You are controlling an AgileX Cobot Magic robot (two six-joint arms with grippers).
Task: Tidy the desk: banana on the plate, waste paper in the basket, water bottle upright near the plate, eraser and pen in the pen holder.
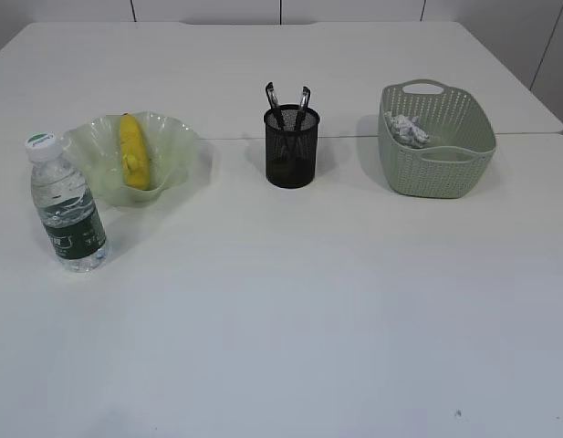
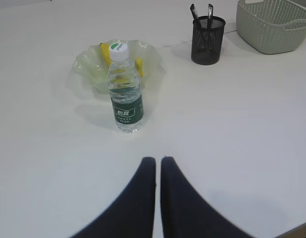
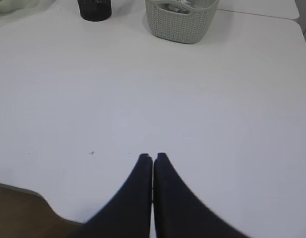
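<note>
Yellow banana [image 1: 133, 151] lies on the wavy pale green plate [image 1: 176, 137].
Just left of the plate, the clear plastic water bottle [image 1: 67, 205] stands up. To its right is the black mesh pen holder [image 1: 291, 146] with pens [image 1: 274, 99]; farther right, crumpled white paper [image 1: 410, 130] sits in the green basket [image 1: 445, 164]. Left gripper [image 2: 158, 159] and right gripper [image 3: 153, 156] are pressed together, holding nothing.

The outside camera looks down at a slant across the big white table [image 1: 290, 301] from the front. The left wrist camera sits right behind the left claw [image 2: 158, 159] and looks ahead at the clear plastic water bottle with a green label [image 2: 126, 94], close in front. The right wrist camera sits behind the right claw [image 3: 153, 156]. The round black mesh pen cup [image 1: 291, 146] and the pale green woven plastic basket [image 1: 436, 146] show in all three views, far ahead of both claws.
</note>
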